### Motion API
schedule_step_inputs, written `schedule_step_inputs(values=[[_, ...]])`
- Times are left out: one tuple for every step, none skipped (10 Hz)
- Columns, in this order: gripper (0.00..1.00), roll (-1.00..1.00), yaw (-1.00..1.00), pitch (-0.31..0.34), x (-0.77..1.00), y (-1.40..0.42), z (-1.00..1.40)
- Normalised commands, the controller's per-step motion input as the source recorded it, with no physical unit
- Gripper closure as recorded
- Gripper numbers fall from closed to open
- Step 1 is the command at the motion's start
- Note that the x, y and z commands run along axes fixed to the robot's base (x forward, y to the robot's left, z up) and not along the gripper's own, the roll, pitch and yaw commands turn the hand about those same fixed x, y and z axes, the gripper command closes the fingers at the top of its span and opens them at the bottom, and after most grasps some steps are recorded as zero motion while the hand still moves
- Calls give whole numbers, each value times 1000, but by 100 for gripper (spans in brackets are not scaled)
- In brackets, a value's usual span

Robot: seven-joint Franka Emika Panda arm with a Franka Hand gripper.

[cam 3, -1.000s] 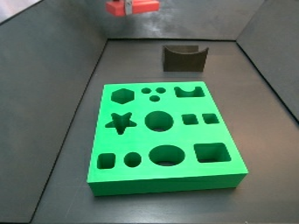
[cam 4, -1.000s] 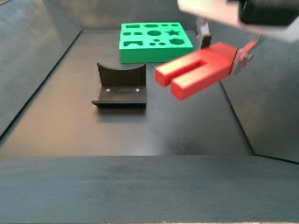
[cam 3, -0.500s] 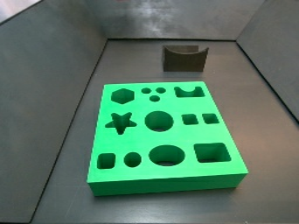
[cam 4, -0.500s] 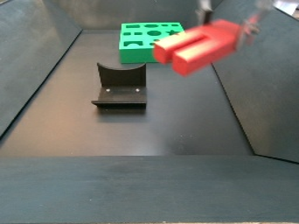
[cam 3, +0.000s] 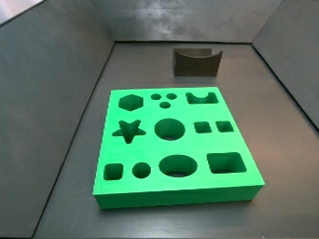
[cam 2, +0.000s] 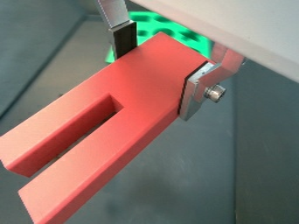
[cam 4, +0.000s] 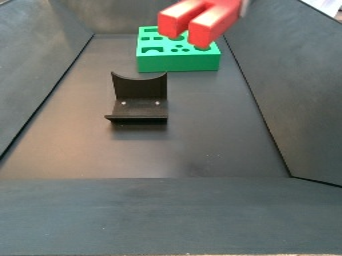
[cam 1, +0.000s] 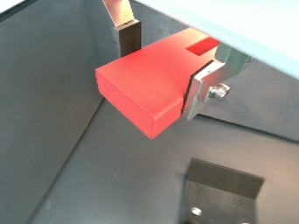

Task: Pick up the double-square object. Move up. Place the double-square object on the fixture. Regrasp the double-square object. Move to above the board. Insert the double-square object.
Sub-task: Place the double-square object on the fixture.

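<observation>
The double-square object (cam 1: 146,83) is a red block with a slot between two square prongs (cam 2: 82,149). My gripper (cam 1: 163,63) is shut on it; a silver finger (cam 2: 198,83) presses each side of its solid end in both wrist views. In a side view the red block (cam 4: 201,18) hangs high in the air in front of the green board (cam 4: 178,50), with the gripper itself above the frame. The dark fixture (cam 4: 136,98) with its U-shaped notch stands on the floor, nearer than the board. Another side view shows the board (cam 3: 174,140) and fixture (cam 3: 196,61) but no gripper or block.
Grey walls enclose the dark floor (cam 4: 160,160) on all sides. The fixture shows below the block in a wrist view (cam 1: 228,197), and part of the board shows behind the block in a wrist view (cam 2: 176,39).
The red block has risen and moved left in the side view that still shows it. It has left the side view in which it showed at the top a second ago.
</observation>
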Motion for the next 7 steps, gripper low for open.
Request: schedule_step_inputs(values=[[100,-310,1000,90,1000,-301,250],[100,-343,1000,125,1000,-275,231],[100,-391,1000,172,1000,-248,209],[100,-353,774,196,1000,-223,188],[100,-275,448,199,1000,-192,165],[100,-219,264,196,1000,-169,147],[100,-180,153,188,1000,-150,130]])
